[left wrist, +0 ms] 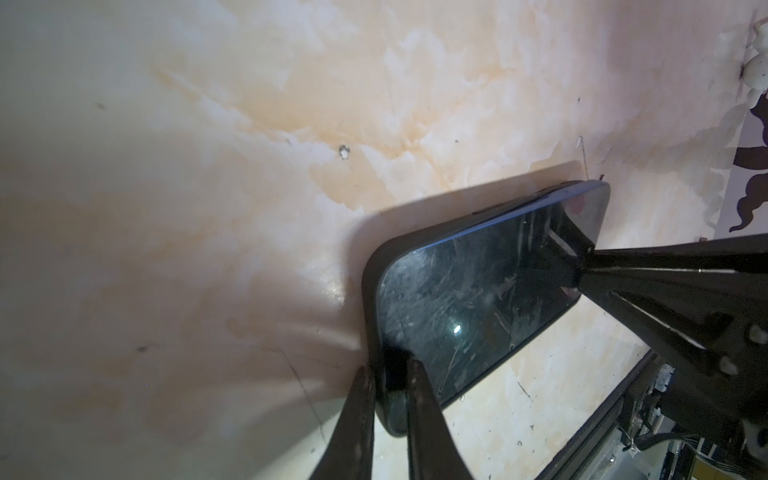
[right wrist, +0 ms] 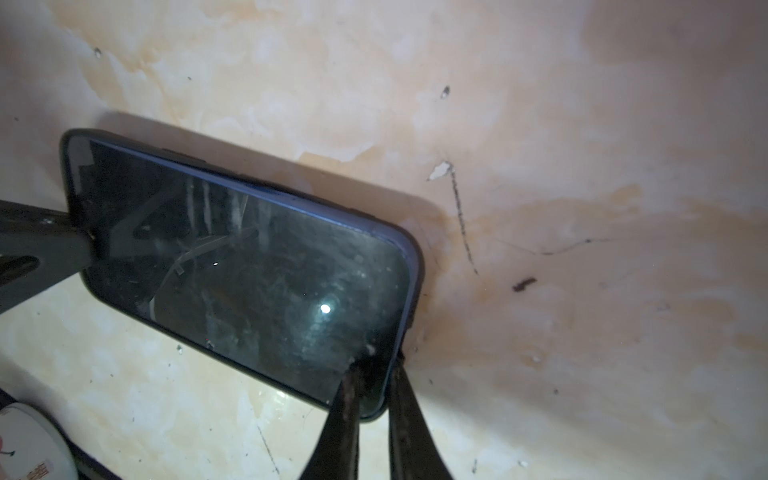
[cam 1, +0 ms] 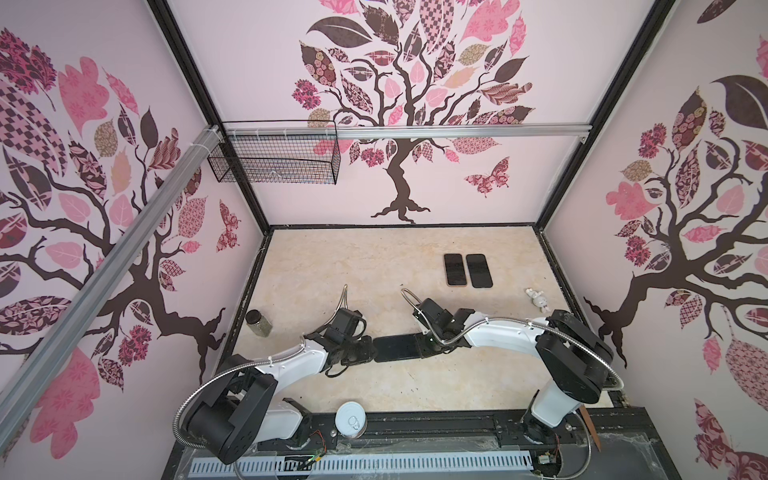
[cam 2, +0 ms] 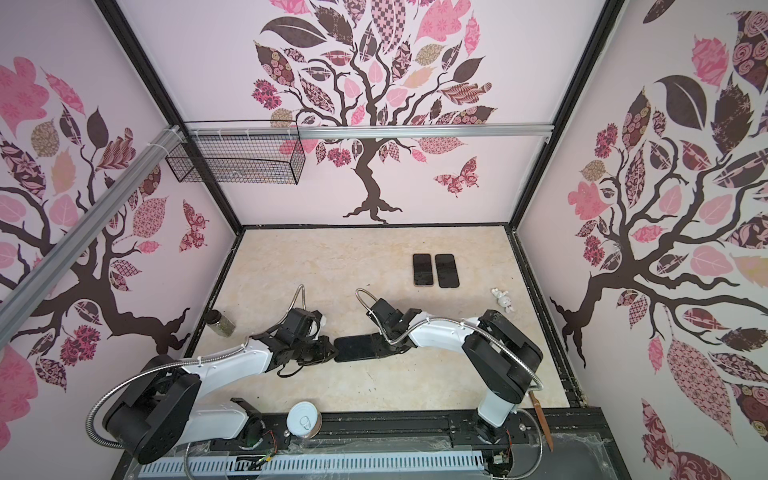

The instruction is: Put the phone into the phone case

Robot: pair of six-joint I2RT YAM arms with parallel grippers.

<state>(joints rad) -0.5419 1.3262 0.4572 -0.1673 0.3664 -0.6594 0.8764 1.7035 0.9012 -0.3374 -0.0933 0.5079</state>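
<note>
While the phone sits mid-frame in both top views, screen up with the dark phone case rim around it, its long axis runs left to right between the arms; the left end effector is closed narrowly on its left short end; the right end effector grips the right end likewise; neither arm is nearer; whether it touches the tabletop I cannot tell; seating looks nearly done, judging by the even rim.

Three phones: a gold-edged phone and a black phone at one o'clock, a cased phone at centre. One jar at nine o'clock, one can at six, one white toy at three. One wire basket.
</note>
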